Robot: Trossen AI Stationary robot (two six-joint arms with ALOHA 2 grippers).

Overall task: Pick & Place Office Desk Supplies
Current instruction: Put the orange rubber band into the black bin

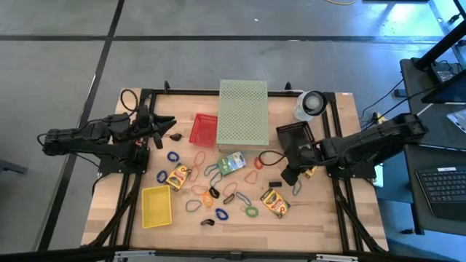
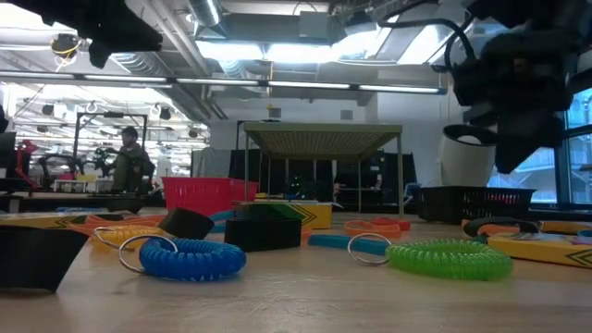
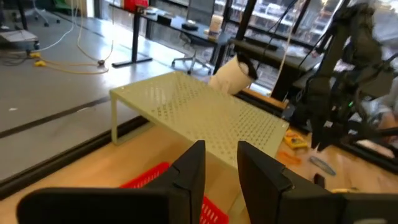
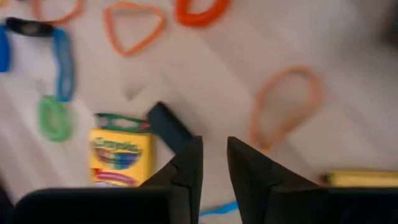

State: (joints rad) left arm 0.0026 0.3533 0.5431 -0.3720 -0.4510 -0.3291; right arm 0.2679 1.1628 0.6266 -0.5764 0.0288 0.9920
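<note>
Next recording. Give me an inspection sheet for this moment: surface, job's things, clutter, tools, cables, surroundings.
Surface: wooden table, dark frame.
Job's things: coloured band loops scattered mid-table; crayon boxes among them; small black clip.
Clutter: pale green perforated stand, red basket, yellow tray, black basket, white bin.
Tools: left tool raised near the red basket, narrow gap, empty; right tool over the loops, narrow gap, empty.
Cables: black cable loop at the table's left rear corner.
Surroundings: person far behind; keyboard on a side desk.
</note>
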